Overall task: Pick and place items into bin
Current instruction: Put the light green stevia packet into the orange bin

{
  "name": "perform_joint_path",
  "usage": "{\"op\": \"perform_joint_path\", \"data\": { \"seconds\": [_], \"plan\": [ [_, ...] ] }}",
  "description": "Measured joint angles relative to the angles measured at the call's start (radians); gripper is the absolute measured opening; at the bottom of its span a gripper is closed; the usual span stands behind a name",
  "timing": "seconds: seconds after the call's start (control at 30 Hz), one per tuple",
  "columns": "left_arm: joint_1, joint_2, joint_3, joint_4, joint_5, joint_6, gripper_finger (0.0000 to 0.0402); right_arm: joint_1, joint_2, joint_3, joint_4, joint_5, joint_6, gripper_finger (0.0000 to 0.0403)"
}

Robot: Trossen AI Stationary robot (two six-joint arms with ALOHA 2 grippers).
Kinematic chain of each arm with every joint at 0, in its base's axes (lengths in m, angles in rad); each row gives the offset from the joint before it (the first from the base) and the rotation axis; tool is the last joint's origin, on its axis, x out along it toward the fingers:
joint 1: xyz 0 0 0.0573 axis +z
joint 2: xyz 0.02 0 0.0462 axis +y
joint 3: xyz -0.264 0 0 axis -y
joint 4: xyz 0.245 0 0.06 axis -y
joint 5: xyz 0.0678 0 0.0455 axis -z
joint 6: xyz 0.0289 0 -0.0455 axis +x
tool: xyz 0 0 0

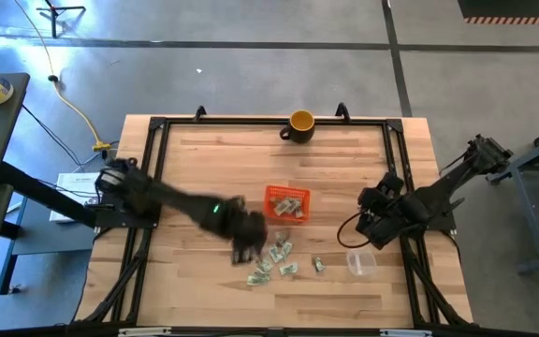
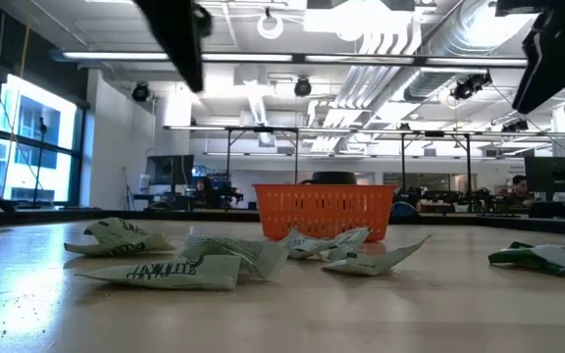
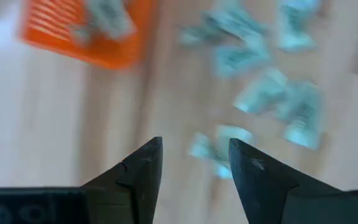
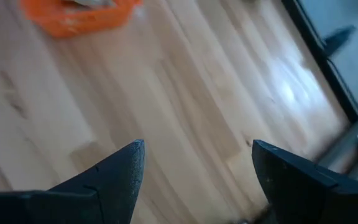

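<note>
The orange bin (image 1: 286,202) sits mid-table with a few wrapped items inside; it also shows in the low view (image 2: 324,211) and the left wrist view (image 3: 82,28). Several pale green and white items (image 1: 274,262) lie loose on the table just near of the bin (image 2: 165,265) (image 3: 272,93). My left gripper (image 1: 244,245) (image 3: 194,158) hovers open above the left end of that scatter, one item (image 3: 219,146) showing between its fingers. My right gripper (image 1: 368,220) (image 4: 197,162) waits open over bare wood at the table's right.
A black mug (image 1: 301,124) stands at the far edge of the table. A clear plastic cup (image 1: 360,263) lies near the right arm. Black frame rails (image 1: 148,187) run along the table's left and right sides. Bare wood stretches left of the bin.
</note>
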Motion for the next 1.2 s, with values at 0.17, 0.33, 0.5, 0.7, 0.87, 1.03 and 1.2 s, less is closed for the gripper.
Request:
{"op": "perform_joint_path", "data": {
  "seconds": [0.17, 0.33, 0.5, 0.7, 0.87, 1.03, 1.2],
  "plan": [
    [-0.114, 0.002, -0.134, 0.129, -0.01, -0.264, 0.022, -0.004, 0.021, -0.001, 0.148, 0.014, -0.144, 0.0287],
    [-0.114, 0.003, -0.263, 0.216, 0.052, -0.632, 0.022, -0.029, 0.047, -0.001, 0.204, 0.011, -0.186, 0.0287],
    [-0.087, 0.027, -0.31, 0.245, 0.082, -0.737, 0.0221, -0.042, 0.054, -0.001, 0.202, 0.001, -0.135, 0.0287],
    [-0.027, 0.073, -0.31, 0.254, 0.102, -0.747, 0.0221, -0.042, 0.054, -0.001, 0.201, -0.016, -0.069, 0.0287],
    [0.011, 0.105, -0.308, 0.257, 0.151, -0.741, 0.0221, -0.04, 0.054, -0.001, 0.201, -0.042, -0.023, 0.0287],
    [0.021, 0.134, -0.311, 0.261, 0.224, -0.726, 0.022, -0.039, 0.054, -0.001, 0.201, -0.044, 0.004, 0.0287],
    [0.021, 0.145, -0.306, 0.287, 0.234, -0.706, 0.0172, -0.039, 0.054, 0.0, 0.198, -0.044, 0.01, 0.0287]
  ]
}}
